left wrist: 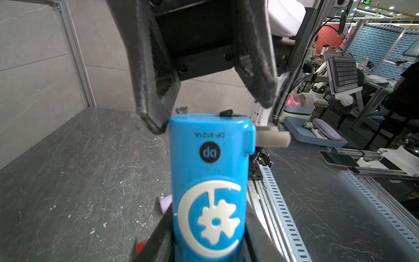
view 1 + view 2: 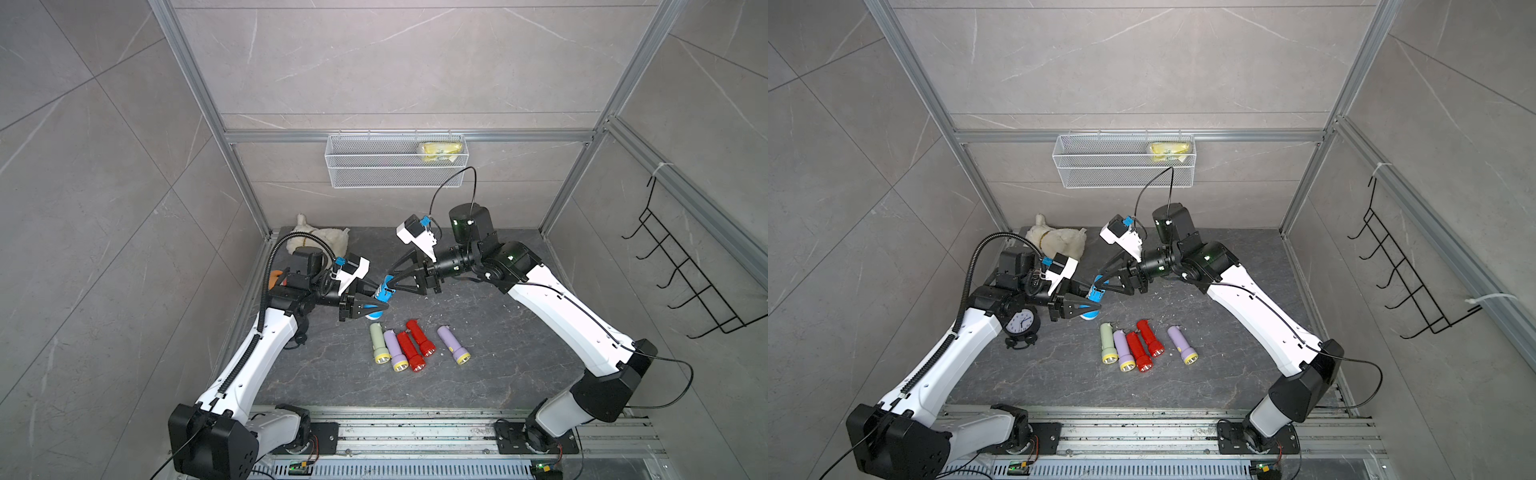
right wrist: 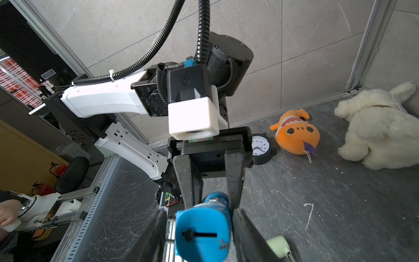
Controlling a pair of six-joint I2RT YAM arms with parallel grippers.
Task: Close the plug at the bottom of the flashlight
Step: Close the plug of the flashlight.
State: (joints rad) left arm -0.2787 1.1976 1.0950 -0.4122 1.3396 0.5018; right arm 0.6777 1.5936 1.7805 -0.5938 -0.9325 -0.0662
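Observation:
A blue flashlight (image 2: 382, 293) (image 2: 1096, 294) hangs tilted above the table, and my left gripper (image 2: 376, 301) (image 1: 209, 245) is shut on its body. Its bottom end (image 3: 201, 236) has a black slot with a knob. A beige plug piece (image 1: 272, 137) sticks out sideways near that end. My right gripper (image 2: 390, 282) (image 3: 201, 238) is open, its jaws standing on either side of the bottom end. In the left wrist view one of its fingertips (image 1: 156, 127) touches the end's corner, while its other fingertip (image 1: 265, 99) stays clear.
Several more flashlights lie on the table: green (image 2: 379, 343), purple (image 2: 393, 349), two red (image 2: 409, 351) and another purple (image 2: 453, 345). A white plush (image 2: 320, 241), an orange plush (image 3: 297, 133) and an alarm clock (image 2: 1021, 322) sit at the back left. A wire basket (image 2: 395, 160) hangs on the rear wall.

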